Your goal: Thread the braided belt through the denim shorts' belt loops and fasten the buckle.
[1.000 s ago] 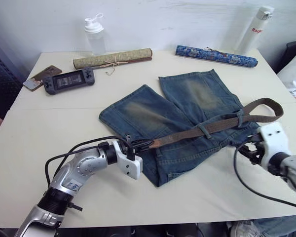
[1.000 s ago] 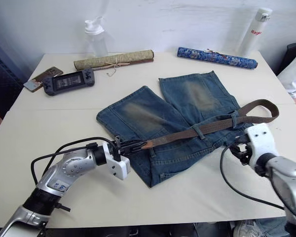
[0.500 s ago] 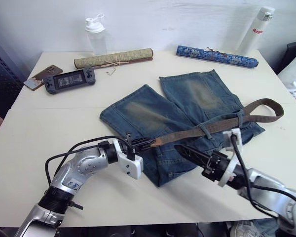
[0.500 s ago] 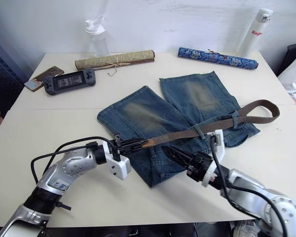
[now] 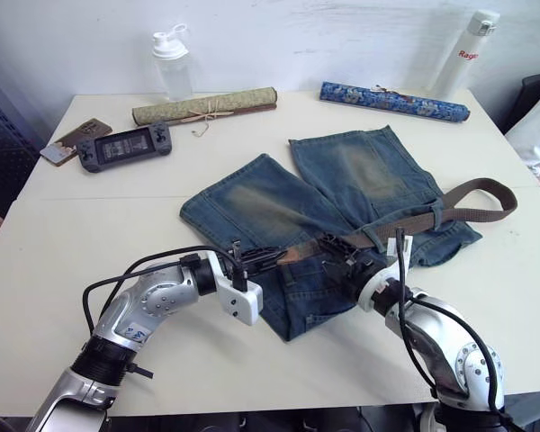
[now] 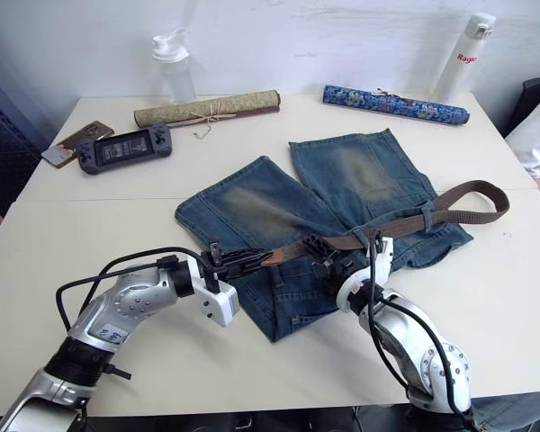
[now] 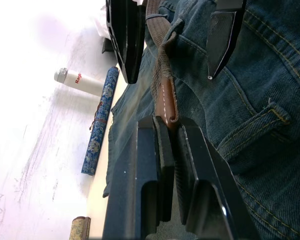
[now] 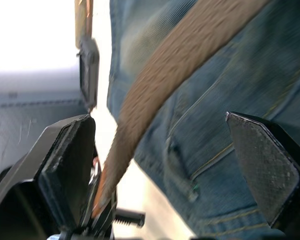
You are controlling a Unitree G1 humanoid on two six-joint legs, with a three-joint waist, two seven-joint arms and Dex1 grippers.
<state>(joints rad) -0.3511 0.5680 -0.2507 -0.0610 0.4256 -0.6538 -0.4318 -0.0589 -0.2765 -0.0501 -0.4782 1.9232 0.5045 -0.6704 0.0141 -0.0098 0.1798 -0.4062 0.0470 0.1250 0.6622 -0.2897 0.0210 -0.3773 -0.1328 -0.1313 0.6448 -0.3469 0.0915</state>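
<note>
Denim shorts [image 5: 342,216] lay spread near the middle of the counter [image 5: 90,234], waistband toward the front edge, with the braided belt [image 5: 405,223] running along that waistband and looping back toward the right edge. Threading looked partly done: the strap passed under at least one of the belt loops [image 5: 375,237] on the right half, while its tan leather tip [image 7: 168,102] sat pinched between the closed fingers of the left pincer [image 5: 256,262] at the waistband's left part, near the front edge. The right pincer [image 5: 340,256] hovered just above the strap a little to the right of that tip, jaws spread wide with the belt lying between them, untouched by either pad as far as the right wrist view showed. The buckle could not be made out. Next, as a judgement, the right pincer would need to close on the strap and hold it while the left let go of the tip and backed away
</note>
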